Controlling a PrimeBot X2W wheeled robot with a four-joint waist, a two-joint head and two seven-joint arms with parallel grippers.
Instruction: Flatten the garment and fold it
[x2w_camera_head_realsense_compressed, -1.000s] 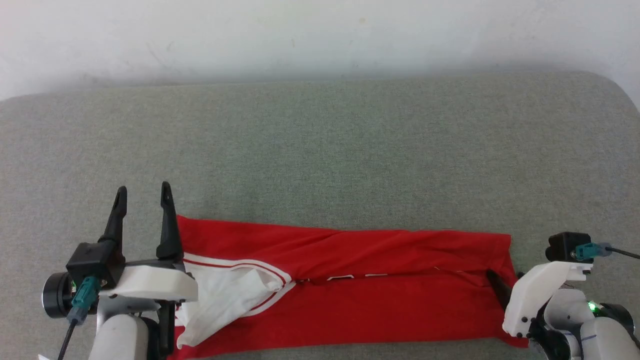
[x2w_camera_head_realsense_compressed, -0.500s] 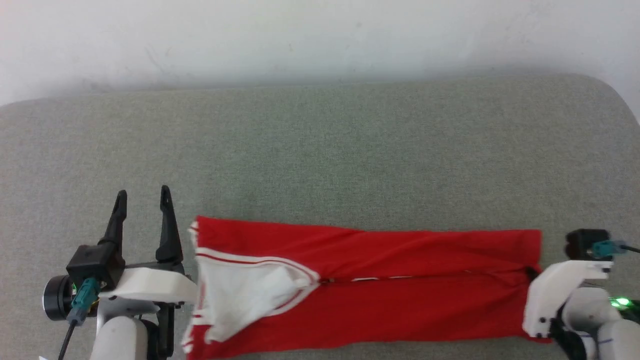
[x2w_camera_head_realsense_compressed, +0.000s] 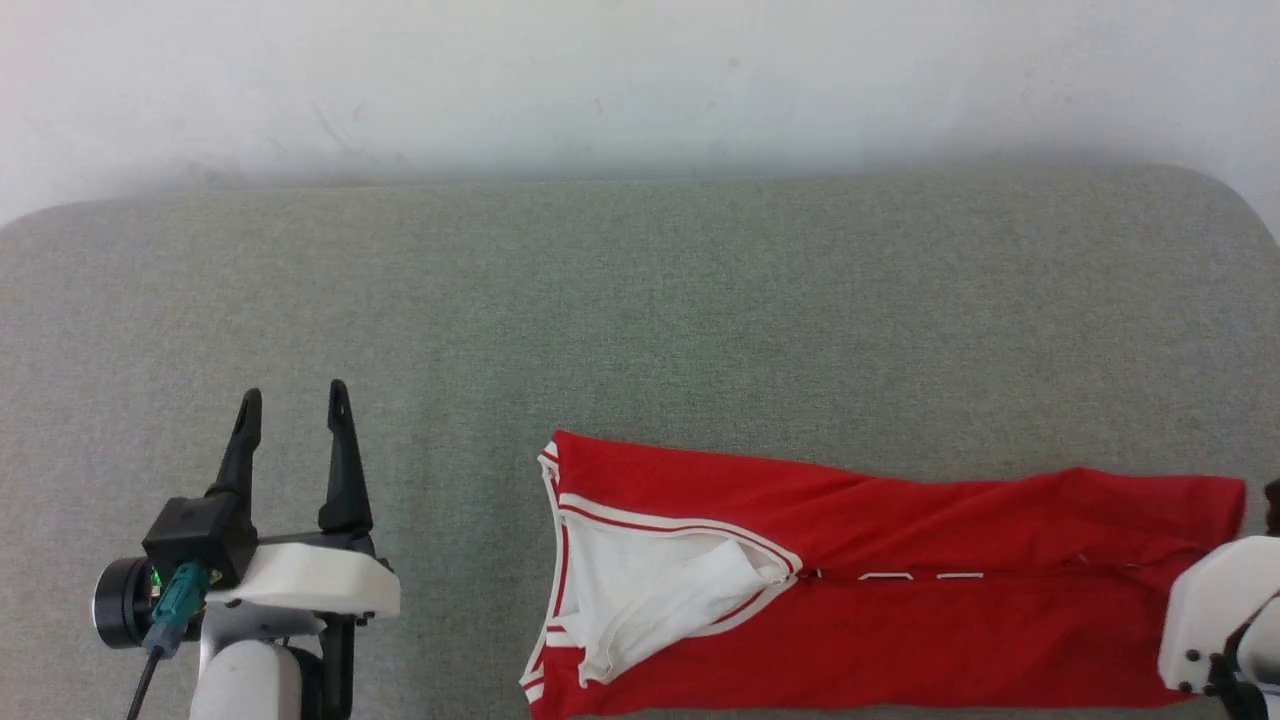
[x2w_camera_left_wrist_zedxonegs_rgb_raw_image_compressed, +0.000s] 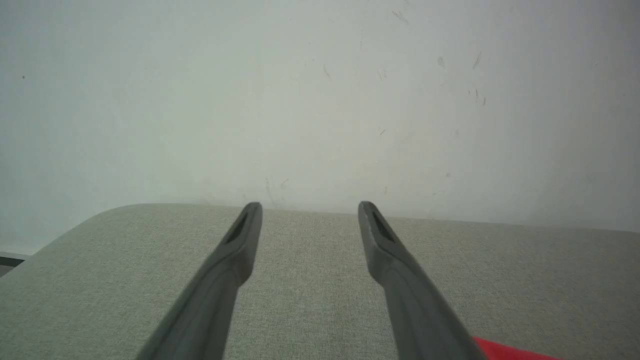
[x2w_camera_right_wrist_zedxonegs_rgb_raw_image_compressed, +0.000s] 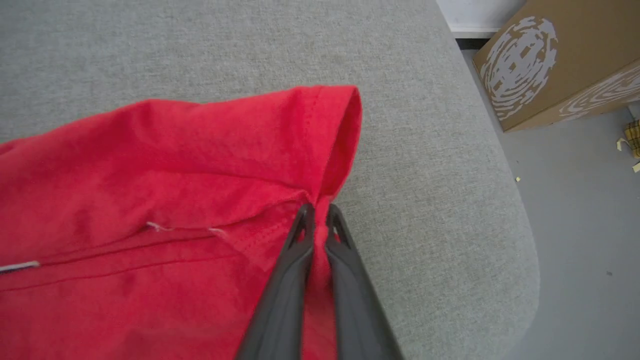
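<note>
Your right gripper (x2w_camera_right_wrist_zedxonegs_rgb_raw_image_compressed: 316, 214) is clenched on the shirt (x2w_camera_right_wrist_zedxonegs_rgb_raw_image_compressed: 175, 175) hem, left gripper (x2w_camera_head_realsense_compressed: 294, 393) spread and empty; haul rightward and cloth could slide off the cushion (x2w_camera_right_wrist_zedxonegs_rgb_raw_image_compressed: 450, 225) edge

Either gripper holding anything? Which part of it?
The right gripper is shut on the garment, pinching its red hemmed edge. The left gripper is open, holding nothing.

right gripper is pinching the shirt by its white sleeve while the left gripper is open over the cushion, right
Not the sleeve: the right wrist view shows the right gripper shut on the red hem of the shirt. The left gripper is open over the cushion.
</note>
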